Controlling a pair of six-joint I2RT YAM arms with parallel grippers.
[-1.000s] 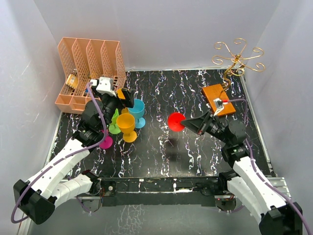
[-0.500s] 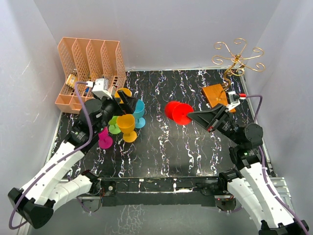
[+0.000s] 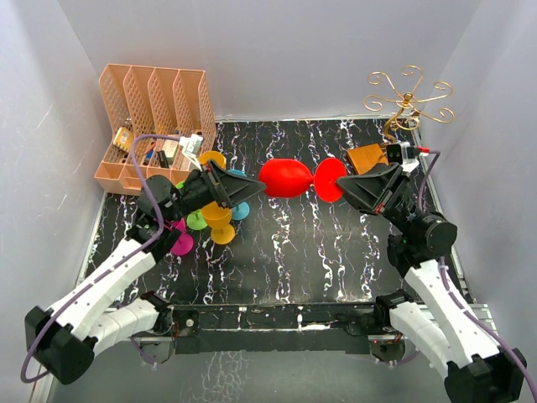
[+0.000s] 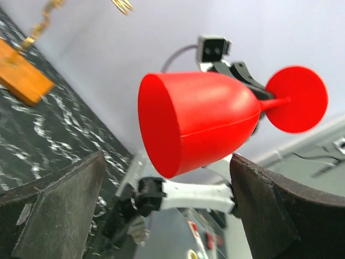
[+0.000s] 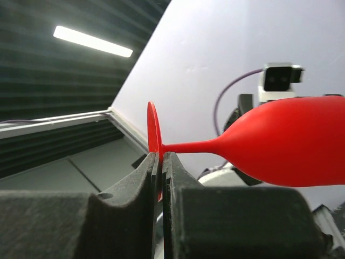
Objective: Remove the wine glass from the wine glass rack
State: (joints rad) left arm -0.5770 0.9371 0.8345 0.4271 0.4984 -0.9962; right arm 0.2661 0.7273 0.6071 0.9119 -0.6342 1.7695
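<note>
The red wine glass hangs sideways in the air above the middle of the table, its bowl pointing left. My right gripper is shut on the edge of its round foot. My left gripper is open and faces the bowl's mouth; its fingers stand apart on either side, not touching the glass. The gold wire wine glass rack stands at the back right with empty arms. Its orange-brown base is partly hidden behind my right gripper.
A peach file organizer stands at the back left. Yellow, teal, green and magenta cups cluster under my left arm. White walls close in the table on three sides.
My right gripper has lifted the red glass and turned it sideways. My left gripper has swung right and up to face the bowl.
</note>
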